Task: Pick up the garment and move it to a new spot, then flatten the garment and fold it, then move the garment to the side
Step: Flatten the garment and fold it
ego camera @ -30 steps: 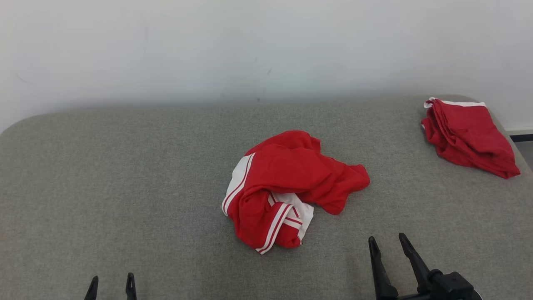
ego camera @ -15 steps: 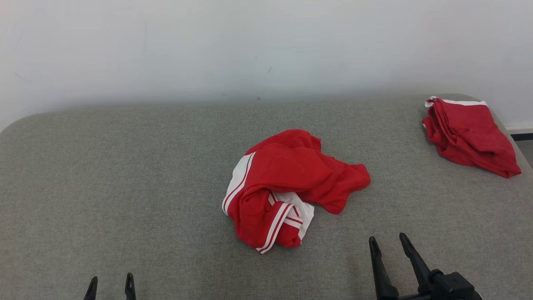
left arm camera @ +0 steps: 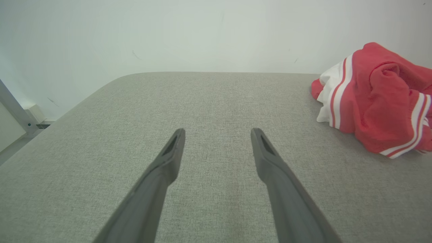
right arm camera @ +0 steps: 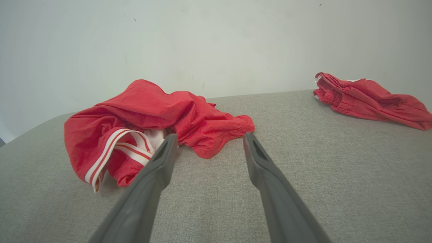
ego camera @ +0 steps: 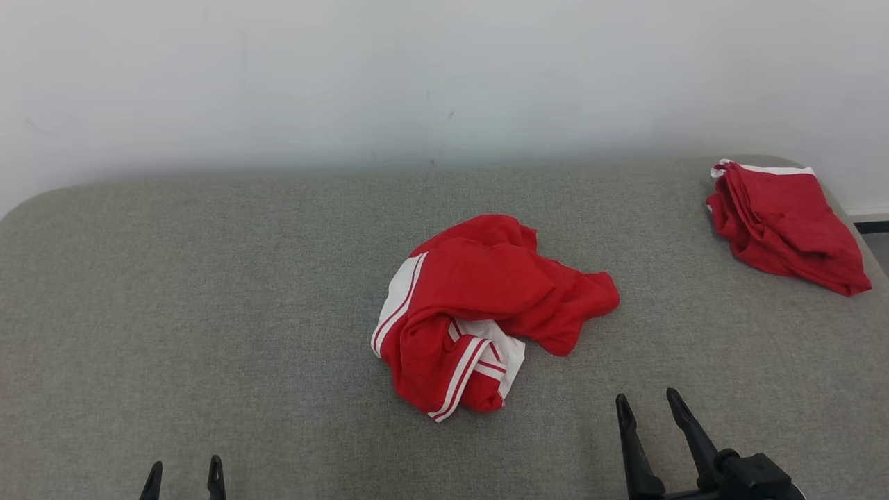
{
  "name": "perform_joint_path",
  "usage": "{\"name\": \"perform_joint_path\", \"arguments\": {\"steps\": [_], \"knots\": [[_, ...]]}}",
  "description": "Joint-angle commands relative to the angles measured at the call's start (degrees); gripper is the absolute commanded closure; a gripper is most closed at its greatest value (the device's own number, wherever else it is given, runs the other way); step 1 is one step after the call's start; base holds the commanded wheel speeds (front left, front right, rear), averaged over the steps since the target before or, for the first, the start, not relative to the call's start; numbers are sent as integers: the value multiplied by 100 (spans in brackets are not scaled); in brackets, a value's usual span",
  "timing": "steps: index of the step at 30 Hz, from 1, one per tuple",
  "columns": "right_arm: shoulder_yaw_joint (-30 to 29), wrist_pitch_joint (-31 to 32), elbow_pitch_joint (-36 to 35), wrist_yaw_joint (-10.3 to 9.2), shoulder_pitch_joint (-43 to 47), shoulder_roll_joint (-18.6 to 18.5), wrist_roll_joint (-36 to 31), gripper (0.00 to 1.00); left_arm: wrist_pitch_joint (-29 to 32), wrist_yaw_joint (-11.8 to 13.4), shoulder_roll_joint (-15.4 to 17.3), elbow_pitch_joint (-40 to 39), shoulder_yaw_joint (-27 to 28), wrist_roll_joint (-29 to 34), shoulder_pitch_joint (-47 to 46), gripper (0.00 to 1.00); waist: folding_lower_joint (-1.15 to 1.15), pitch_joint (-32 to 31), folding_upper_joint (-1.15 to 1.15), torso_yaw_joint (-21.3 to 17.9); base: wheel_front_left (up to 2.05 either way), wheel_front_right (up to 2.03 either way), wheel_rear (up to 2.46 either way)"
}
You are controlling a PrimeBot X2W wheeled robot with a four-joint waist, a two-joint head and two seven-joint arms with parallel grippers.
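Crumpled red garment with white stripes (ego camera: 486,305) lies in a heap at the middle of the grey fabric-covered tabletop (ego camera: 208,292). It is bunched and not flattened; a white panel with red stripes shows on its left side and striped trim on its near edge.

Left tool (ego camera: 185,471) is at the lower left of the head view, tips only. In the left wrist view the left tool (left arm camera: 217,133) has its two fingers spread, released and empty, over bare tabletop. The garment (left arm camera: 378,101) sits off to the right there, apart from the fingers.

Right tool (ego camera: 647,401) is at the lower right of the head view, just short of the garment's near right edge and not touching it. In the right wrist view the right tool (right arm camera: 209,138) is released and holds nothing. Its fingertips point at the garment (right arm camera: 152,111), and the left fingertip overlaps the cloth's edge in that view; I cannot tell contact from there.

Second red garment with a white edge (ego camera: 785,222), loosely folded, lies at the far right corner of the tabletop, well apart from the heap. A plain white wall (ego camera: 417,83) stands behind.
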Motion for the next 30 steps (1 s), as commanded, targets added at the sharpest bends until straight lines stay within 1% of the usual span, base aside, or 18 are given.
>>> {"name": "perform_joint_path", "arguments": {"steps": [1, 21, 26, 30], "knots": [[-1, 1, -17, 5, 27, 7, 6, 0, -18, -24, -13, 11, 11, -47, -30, 0, 0, 3, 0, 1, 0, 0, 0], [9, 1, -20, 5, 36, 7, -5, 0, -18, -33, -13, 4, -57, -95, -39, 0, 0, 41, 0, -1, 0, 0, 0], [17, 1, -21, 5, 15, 7, -4, 0, -18, -37, -13, 18, -208, -114, -80, 0, 0, 55, 0, -14, 0, 0, 0], [35, 1, -9, 5, -35, 7, 10, 0, -18, -39, -13, 50, -559, -164, -172, 0, 0, 90, 0, -47, 0, 0, 0]]}}
